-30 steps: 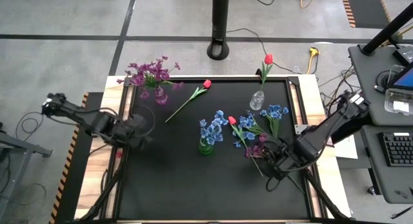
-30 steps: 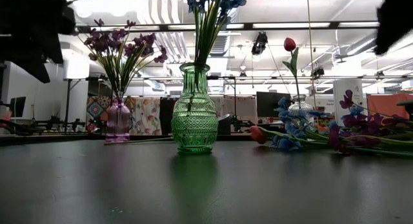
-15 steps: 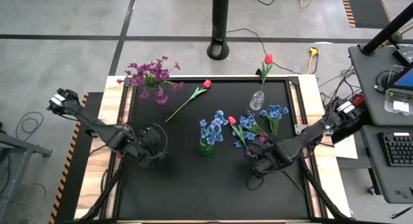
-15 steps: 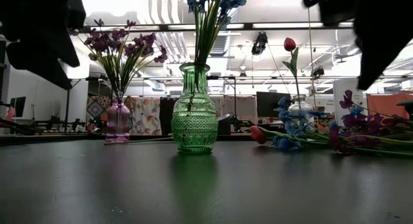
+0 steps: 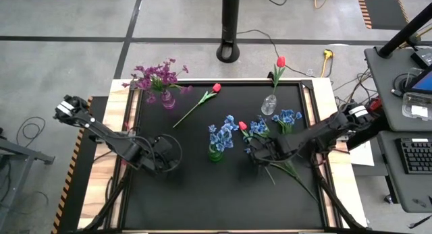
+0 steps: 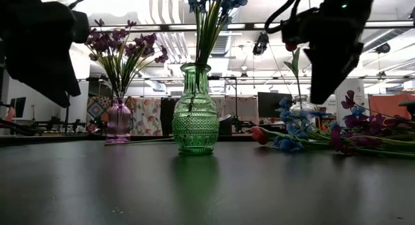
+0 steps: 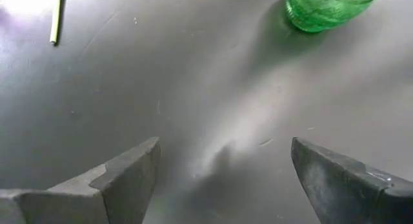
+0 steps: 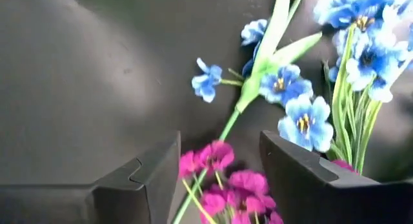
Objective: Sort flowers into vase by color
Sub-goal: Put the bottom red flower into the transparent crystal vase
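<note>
A green vase (image 5: pixel 214 153) (image 6: pixel 194 115) holds blue blossoms (image 5: pixel 221 135). A pink vase (image 5: pixel 167 100) holds purple-magenta blossoms (image 5: pixel 154 76), and a clear vase (image 5: pixel 268 105) holds one red tulip (image 5: pixel 280 61). Another red tulip (image 5: pixel 216 88) lies loose on the mat, its stem slanting toward the near left. A loose pile of blue (image 5: pixel 259 129), purple (image 8: pixel 222 156) and red (image 5: pixel 242 125) flowers lies right of the green vase. My right gripper (image 5: pixel 256 153) (image 8: pixel 219 169) hovers open above the pile's purple blossoms. My left gripper (image 5: pixel 174 154) (image 7: pixel 222 169) hovers open over bare mat left of the green vase.
A black mat (image 5: pixel 202 193) covers the table inside a wooden border (image 5: pixel 322 106). Bare mat lies along the near side. A black pole base (image 5: pixel 229 52) stands on the floor beyond the far edge.
My right gripper has travelled toward the table's left, from the near right side of the loose pile to above its purple blossoms. My left gripper has moved toward the right, closer to the green vase. No flower or vase has moved.
</note>
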